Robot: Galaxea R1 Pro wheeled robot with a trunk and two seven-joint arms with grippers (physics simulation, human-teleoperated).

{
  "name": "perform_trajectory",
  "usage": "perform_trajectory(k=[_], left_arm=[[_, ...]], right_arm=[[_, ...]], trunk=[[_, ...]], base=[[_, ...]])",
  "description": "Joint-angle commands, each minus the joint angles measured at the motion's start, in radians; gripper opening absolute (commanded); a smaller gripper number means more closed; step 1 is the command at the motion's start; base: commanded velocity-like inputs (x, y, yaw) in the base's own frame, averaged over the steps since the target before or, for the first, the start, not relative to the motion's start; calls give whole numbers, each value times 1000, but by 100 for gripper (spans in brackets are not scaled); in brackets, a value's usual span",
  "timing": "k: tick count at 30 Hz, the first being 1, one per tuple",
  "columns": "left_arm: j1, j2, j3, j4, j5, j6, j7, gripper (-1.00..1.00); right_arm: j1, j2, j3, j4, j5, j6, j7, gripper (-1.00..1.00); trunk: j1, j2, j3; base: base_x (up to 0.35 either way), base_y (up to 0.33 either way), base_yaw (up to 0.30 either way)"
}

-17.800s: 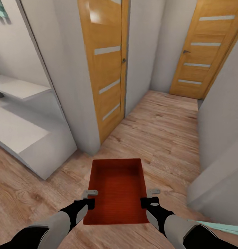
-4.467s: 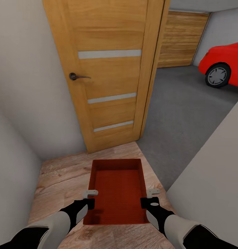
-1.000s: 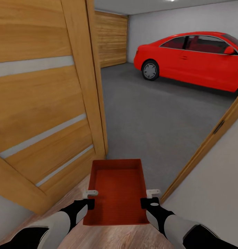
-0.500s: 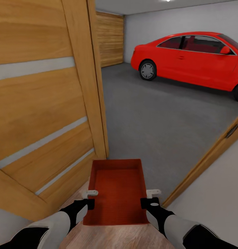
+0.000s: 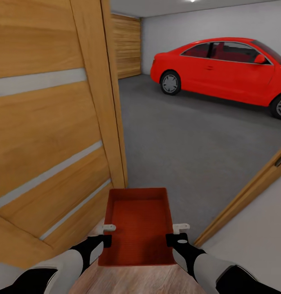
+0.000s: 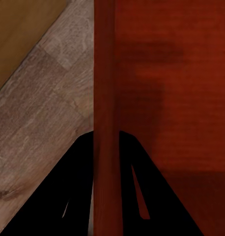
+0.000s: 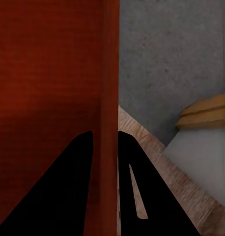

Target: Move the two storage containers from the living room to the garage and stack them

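We carry one orange-red container (image 5: 137, 226) between our grippers, left gripper (image 5: 104, 234) and right gripper (image 5: 177, 233) each pinching a side wall. Its long axis points ahead through the doorway (door (image 5: 50, 122) beside the left gripper) toward the grey garage floor (image 5: 189, 139).

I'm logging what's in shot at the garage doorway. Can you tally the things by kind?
Storage container: 1
Grippers: 2, left gripper, right gripper
Red car: 1
Orange-wood door: 1
Total: 5
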Motion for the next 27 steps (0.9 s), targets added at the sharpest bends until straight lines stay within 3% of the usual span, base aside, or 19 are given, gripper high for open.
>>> perform_trajectory(k=[1,21,27], left_arm=[[0,19,-31,-5,-11,-25,9,-100],[0,19,-31,-5,-11,-24,8,-100],[0,18,-31,-5,-11,-24,7,-100]], right_arm=[[-1,0,0,15,-23,-5,-3,-100],[-1,0,0,15,-23,-5,-3,-100],[-1,0,0,15,-23,-5,-2,-100]], trunk=[[0,0,-1],[0,0,-1],[0,0,-1]], base=[[1,1,-234],[0,1,-215],[133,238,-15]])
